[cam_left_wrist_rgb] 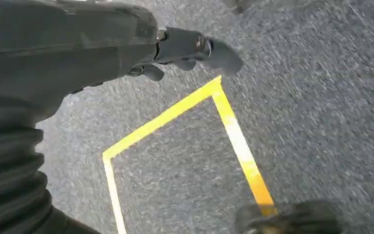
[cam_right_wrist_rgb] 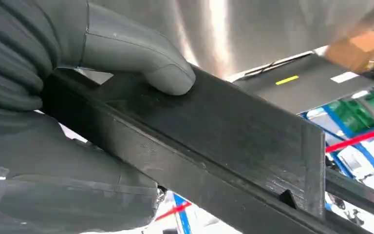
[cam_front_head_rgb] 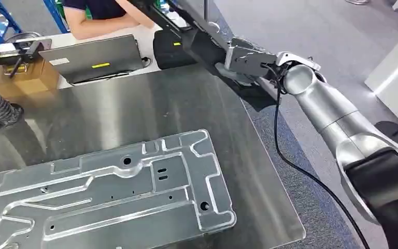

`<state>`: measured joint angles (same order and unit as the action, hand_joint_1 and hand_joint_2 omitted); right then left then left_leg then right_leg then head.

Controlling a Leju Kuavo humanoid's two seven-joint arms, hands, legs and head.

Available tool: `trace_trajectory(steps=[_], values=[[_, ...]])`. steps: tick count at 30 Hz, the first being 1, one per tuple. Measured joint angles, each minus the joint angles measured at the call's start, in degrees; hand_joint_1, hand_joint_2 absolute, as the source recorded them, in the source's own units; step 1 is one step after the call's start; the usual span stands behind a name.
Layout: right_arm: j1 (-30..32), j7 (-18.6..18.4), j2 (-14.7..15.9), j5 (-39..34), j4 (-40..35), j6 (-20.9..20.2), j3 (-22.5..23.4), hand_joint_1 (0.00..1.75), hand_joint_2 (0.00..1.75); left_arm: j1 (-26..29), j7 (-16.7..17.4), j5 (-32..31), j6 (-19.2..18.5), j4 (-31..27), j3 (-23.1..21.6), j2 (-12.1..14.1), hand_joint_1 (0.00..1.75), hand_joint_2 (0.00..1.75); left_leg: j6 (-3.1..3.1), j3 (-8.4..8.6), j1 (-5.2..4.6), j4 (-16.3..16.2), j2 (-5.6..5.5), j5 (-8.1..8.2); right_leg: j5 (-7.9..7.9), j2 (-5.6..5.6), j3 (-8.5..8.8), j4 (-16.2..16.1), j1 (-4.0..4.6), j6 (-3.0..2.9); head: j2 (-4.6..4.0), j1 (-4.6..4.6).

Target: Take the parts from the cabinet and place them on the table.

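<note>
The right hand [cam_front_head_rgb: 223, 61] is wrapped around a long black bar [cam_front_head_rgb: 186, 32], a flat rail-looking part, holding it up over the far right corner of the shiny steel surface [cam_front_head_rgb: 134, 109]. In the right wrist view the thick grey thumb [cam_right_wrist_rgb: 141, 58] presses flat on the bar's broad face [cam_right_wrist_rgb: 233, 131], with the rest of the hand underneath, so it's a proper grip. The bar runs off diagonally toward the far side, over a black box [cam_front_head_rgb: 168, 49].

On the near part of the surface lies a big machined aluminium plate [cam_front_head_rgb: 109, 192] with grooves and holes, flat, well apart from the bar. Further back sit an open laptop [cam_front_head_rgb: 96, 58] and a cardboard box [cam_front_head_rgb: 23, 78], and a person's arm [cam_front_head_rgb: 109, 23] rests behind them.

The left hand [cam_left_wrist_rgb: 175, 48] hangs over grey carpet with yellow tape lines [cam_left_wrist_rgb: 185, 105], holding nothing, fingers loosely apart.
</note>
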<state>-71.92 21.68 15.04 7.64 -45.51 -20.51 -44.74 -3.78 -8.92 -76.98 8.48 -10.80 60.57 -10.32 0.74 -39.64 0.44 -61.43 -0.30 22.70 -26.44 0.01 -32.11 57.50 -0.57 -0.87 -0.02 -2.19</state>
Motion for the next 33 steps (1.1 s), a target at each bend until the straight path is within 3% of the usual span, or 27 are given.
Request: trace_trajectory(steps=[1,2,3,6,7,8,10,11,12,13,15,16,17,20,21,22,23,24,26,27,28,30,31,32,33], values=[[-0.4,-0.1,-0.5,1.1,0.3,1.0,-1.1,1.69,1.75,0.4,0.0,0.0,0.0,0.1,0.0,-0.1,0.0,1.75,-0.14,0.36,-0.07,3.9,0.11,-3.3,-0.5,-0.11,0.29,0.1,0.26,0.24,0.02,0.0],[-0.6,-0.1,-1.2,2.0,0.3,2.1,-2.4,1.69,1.75,0.5,-0.1,-0.1,-0.2,0.1,0.0,-0.1,0.0,1.75,-0.62,0.62,-0.33,3.8,0.06,-1.19,-0.73,-0.05,0.07,0.2,0.36,0.53,0.0,-0.02],[-0.7,-0.4,-1.5,2.5,0.3,2.5,-3.6,1.69,1.75,0.6,-0.3,-0.1,-0.2,0.1,0.0,-0.2,0.0,1.75,-1.01,0.6,-0.37,3.5,-0.01,-2.34,-1.11,-0.12,-0.01,0.2,0.37,0.97,0.0,-0.02],[-0.5,-0.8,-2.3,2.7,0.2,3.4,-5.6,1.69,1.75,1.1,-0.6,-0.1,-0.8,0.3,0.0,-0.6,0.0,1.75,-1.85,1.06,0.33,4.1,-0.14,-2.35,-2.14,-0.53,0.43,0.2,0.36,1.92,0.02,0.02],[-0.6,-0.8,-2.6,2.7,0.0,3.7,-6.1,1.69,1.75,1.1,-0.7,-0.1,-0.9,0.3,0.0,-0.7,0.0,1.75,-2.11,1.2,0.23,4.2,-0.24,-2.34,-3.3,-0.31,-0.43,2.2,0.31,2.14,0.02,0.04],[-0.6,-0.8,-2.6,2.6,0.0,4.2,-6.6,1.69,1.75,1.1,-0.7,-0.1,-1.1,0.3,0.0,-0.8,0.0,1.75,-2.42,1.19,0.24,4.2,-0.34,-2.37,-5.41,-0.19,-2.34,5.9,0.27,2.24,0.0,0.02],[0.1,-1.1,-2.7,2.6,0.0,4.8,-7.7,1.69,1.75,0.9,-0.7,-0.3,-1.5,0.3,0.0,-0.9,0.0,1.75,-2.46,1.16,0.24,4.1,-0.85,-2.41,-9.44,-0.12,-7.31,15.2,0.13,2.53,0.02,0.02],[0.7,-1.1,-2.7,2.5,0.0,5.1,-8.0,1.69,1.75,0.8,-0.7,-0.5,-1.7,0.3,0.0,-0.9,0.0,1.75,-2.46,1.12,0.24,4.0,-1.02,-2.41,-9.81,-0.11,-8.86,17.8,0.1,2.59,0.02,0.02],[1.1,-1.2,-2.7,2.5,0.0,5.3,-8.4,1.69,1.75,0.7,-0.7,-0.5,-1.8,0.3,-0.1,-0.9,0.0,1.75,-2.46,1.06,0.24,3.9,-1.1,-2.41,-8.77,-0.11,-8.94,17.4,0.05,2.59,0.02,0.02],[1.4,-1.2,-2.7,2.4,0.0,5.5,-8.7,1.69,1.75,0.5,-0.7,-0.6,-1.9,0.3,-0.1,-1.0,0.0,1.75,-2.45,0.93,0.24,3.6,-1.12,-2.41,-6.63,-0.12,-7.72,14.4,0.0,2.55,0.02,0.02],[1.4,-1.3,-2.5,2.3,-0.5,5.9,-9.1,1.69,1.75,0.1,-0.6,-0.9,-2.1,0.3,-0.3,-1.0,0.0,1.75,-2.31,0.44,0.24,3.0,-1.12,-2.42,-1.99,-0.21,-2.78,4.3,-0.06,2.37,0.02,0.02],[1.5,-1.3,-2.5,2.2,-0.8,6.2,-9.1,1.69,1.75,-0.1,-0.5,-1.1,-2.1,0.3,-0.4,-1.0,0.0,1.75,-2.1,0.24,0.18,2.7,-1.11,-2.48,-1.41,-0.45,-1.63,1.5,-0.02,2.08,0.02,0.02],[1.5,-1.3,-2.3,2.0,-1.2,6.4,-9.3,1.69,1.75,-0.4,-0.3,-1.2,-2.1,0.3,-0.5,-1.0,0.0,1.75,-1.68,0.15,-0.13,2.5,-1.27,-2.47,-0.55,-0.15,-1.78,1.3,0.27,1.82,0.0,0.02],[2.2,-1.3,-1.9,1.3,-2.0,6.6,-9.5,1.69,1.75,-1.2,-0.2,-1.3,-2.4,0.3,-1.2,-1.0,0.0,1.75,-0.48,0.19,0.15,3.3,-1.26,-3.42,0.34,0.06,-2.08,1.3,0.58,0.77,0.02,0.0],[2.6,-1.2,-1.6,1.3,-2.2,6.7,-9.6,1.69,1.75,-1.5,-0.2,-1.4,-2.5,0.3,-1.3,-1.0,0.0,1.75,-0.15,-0.02,0.0,3.3,-1.26,-3.68,1.27,-0.08,-2.13,0.5,-0.09,0.28,0.0,0.0],[2.8,-1.3,-1.6,1.3,-2.4,6.7,-9.8,1.69,1.75,-1.7,-0.1,-1.4,-2.5,0.3,-1.4,-0.9,0.0,1.75,0.04,-0.62,0.08,2.3,-0.86,-1.93,1.92,-0.15,-2.29,0.2,-0.11,0.06,0.02,0.0],[3.2,-1.3,-1.5,1.3,-2.5,6.8,-9.9,1.69,1.75,-1.9,0.0,-1.4,-2.6,0.3,-1.5,-0.9,0.0,1.75,0.23,-1.54,0.15,-0.9,-0.66,1.36,2.46,-0.1,-2.72,0.1,-0.2,-0.27,0.02,0.0],[3.6,-1.2,-1.4,1.3,-2.7,7.0,-9.9,1.69,1.75,-2.2,0.0,-1.4,-2.6,0.3,-1.5,-0.9,0.0,1.75,0.51,-2.99,0.34,-5.8,-0.47,4.79,2.9,-0.01,-3.31,0.1,-0.2,-0.27,0.0,0.0],[4.5,-1.2,-1.4,1.2,-2.7,7.2,-10.1,1.69,1.75,-2.6,0.0,-1.5,-2.6,0.3,-1.5,-0.8,0.0,1.75,0.87,-4.72,0.46,-13.8,-0.15,9.13,3.68,0.02,-4.31,0.2,-0.2,-0.12,0.02,0.0],[4.9,-1.2,-1.4,1.3,-2.7,7.2,-10.2,1.69,1.75,-2.7,0.0,-1.5,-2.6,0.3,-1.5,-0.8,0.0,1.75,1.01,-4.13,0.52,-14.5,-0.08,9.43,4.04,0.02,-4.83,0.2,-0.23,0.04,0.02,0.0],[5.2,-1.2,-1.4,1.3,-2.7,7.2,-10.4,1.69,1.75,-2.8,0.0,-1.5,-2.6,0.3,-1.5,-0.7,0.0,1.75,1.07,-2.24,0.63,-12.7,-0.06,8.76,4.41,0.03,-5.26,0.2,-0.27,0.22,0.02,0.0],[5.3,-1.4,-1.4,1.3,-2.7,7.2,-10.4,1.69,1.75,-2.8,-0.2,-1.5,-2.5,0.3,-1.6,-0.5,0.0,1.75,1.14,4.77,0.83,-2.9,-0.06,5.84,4.98,0.06,-6.15,0.6,-0.49,0.84,0.0,0.0],[5.1,-1.4,-1.4,1.3,-2.7,7.2,-10.4,1.69,1.75,-2.9,-0.4,-1.5,-2.5,0.3,-1.6,-0.5,0.0,1.75,1.08,8.06,0.97,2.0,-0.1,5.56,5.09,0.03,-6.41,0.9,-0.49,1.08,0.02,0.0],[5.1,-1.5,-1.2,1.3,-2.7,7.2,-10.4,1.69,1.75,-3.0,-0.5,-1.5,-2.5,0.3,-1.6,-0.5,0.0,1.75,0.43,8.27,0.42,2.8,-0.3,5.77,5.25,0.02,-6.8,1.0,-0.09,1.5,0.0,0.0],[5.2,-1.6,-1.2,1.3,-2.7,7.2,-10.4,1.69,1.75,-3.0,-0.8,-1.5,-2.5,0.3,-1.6,-0.5,0.0,1.75,-0.18,7.94,0.49,2.7,-0.48,5.42,5.6,0.0,-6.84,0.8,-0.16,1.94,0.02,0.02]])
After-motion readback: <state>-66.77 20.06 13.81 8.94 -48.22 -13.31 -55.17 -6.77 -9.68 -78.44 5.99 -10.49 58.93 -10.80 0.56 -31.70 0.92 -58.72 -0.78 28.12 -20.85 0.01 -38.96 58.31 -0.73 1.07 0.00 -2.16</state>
